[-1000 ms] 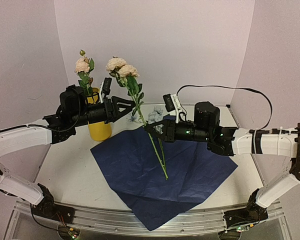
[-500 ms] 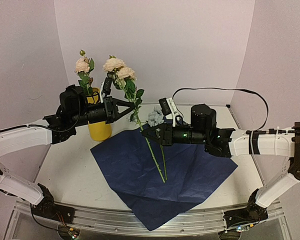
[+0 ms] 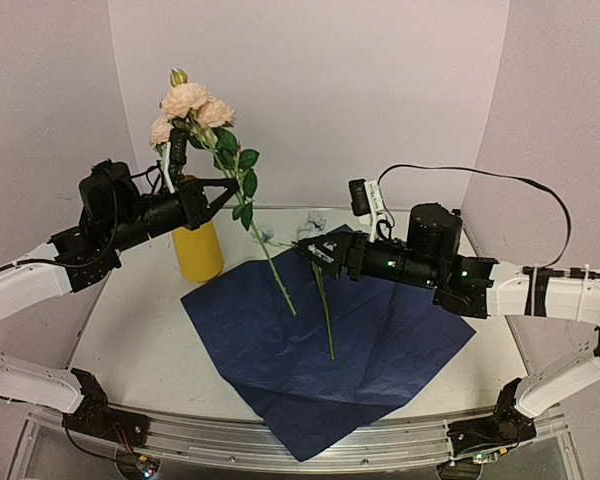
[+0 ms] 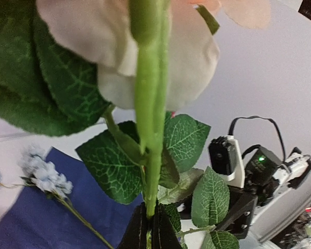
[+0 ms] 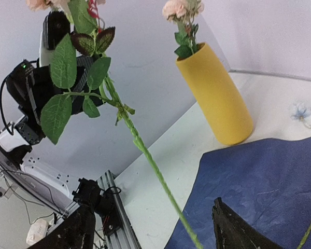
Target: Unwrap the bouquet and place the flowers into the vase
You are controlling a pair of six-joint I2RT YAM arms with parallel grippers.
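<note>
Rose stem (image 3: 246, 184), upper left: your left gripper (image 3: 228, 187) now clamps it, lifted; right gripper (image 3: 312, 250) just released, jaws apart. Vase (image 3: 200, 255) next.

L arm (image 3: 20, 285) & R arm (image 3: 560, 297): white shell links, black joints/wrist sects. L gripper (image 3: 230, 186), R gripper (image 3: 315, 254) black, wedge-shaped. R forearm: black band (image 3: 533, 290); thin black cable (image 3: 480, 178) runs to white wrist cam (image 3: 365, 200). Green LEDs (image 3: 388, 264) on R wrist housing. Black bases (image 3: 480, 435) at each arm's foot, w/ small lit indicators.
</note>
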